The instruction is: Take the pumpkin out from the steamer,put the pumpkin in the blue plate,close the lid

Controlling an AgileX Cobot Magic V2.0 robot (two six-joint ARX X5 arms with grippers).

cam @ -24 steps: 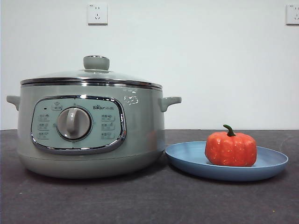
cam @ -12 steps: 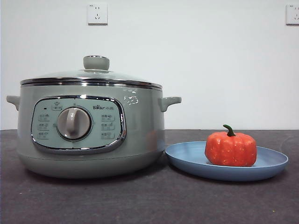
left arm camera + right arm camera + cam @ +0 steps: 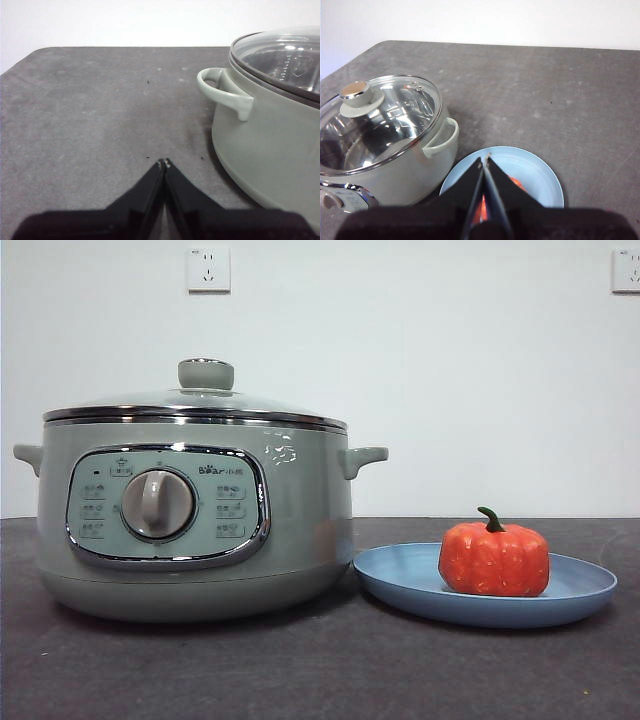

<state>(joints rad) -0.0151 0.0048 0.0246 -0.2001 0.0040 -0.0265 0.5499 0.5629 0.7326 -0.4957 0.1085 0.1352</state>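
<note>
The orange-red pumpkin [image 3: 494, 559] with its green stem sits on the blue plate [image 3: 400, 580], to the right of the steamer [image 3: 300, 530]. The glass lid [image 3: 205, 400] rests shut on the steamer, knob upright. In the right wrist view my right gripper [image 3: 484, 159] is shut and empty, raised above the blue plate [image 3: 540, 175], and its jaws hide most of the pumpkin [image 3: 517, 184]; the lid [image 3: 385, 120] covers the steamer [image 3: 405, 175] beside it. My left gripper [image 3: 163, 162] is shut and empty over bare table, beside the steamer [image 3: 265, 150] and its lid [image 3: 285, 55].
The dark grey table [image 3: 320, 670] reaches a white wall with two sockets [image 3: 208, 269]. The steamer's side handle [image 3: 225, 92] juts toward my left gripper. Neither arm shows in the front view.
</note>
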